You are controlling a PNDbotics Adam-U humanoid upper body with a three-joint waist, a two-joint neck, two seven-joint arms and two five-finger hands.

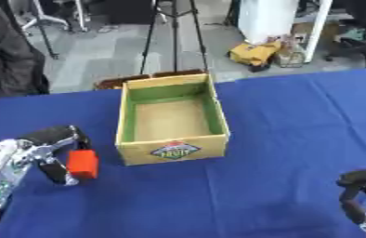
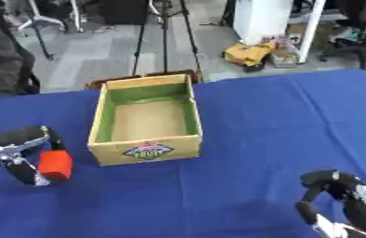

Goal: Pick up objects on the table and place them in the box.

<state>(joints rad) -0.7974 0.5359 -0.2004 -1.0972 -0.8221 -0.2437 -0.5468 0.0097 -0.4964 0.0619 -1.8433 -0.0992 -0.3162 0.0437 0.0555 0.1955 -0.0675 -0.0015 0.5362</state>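
Note:
A red block (image 1: 82, 163) is pinched between the thumb and curled fingers of my left hand (image 1: 46, 151), just left of the box's front left corner and close above the blue cloth. The box (image 1: 173, 148) is an open cardboard carton with green inner walls and a fruit label on its front; I see nothing inside it. My right hand (image 2: 336, 197) shows at the lower right corner, fingers curled and holding nothing.
The table wears a blue cloth (image 1: 300, 121) with bare stretches to the right of and in front of the box. A tripod (image 1: 173, 37) and floor clutter stand beyond the far edge. A person in dark clothes (image 1: 3, 51) is at the far left.

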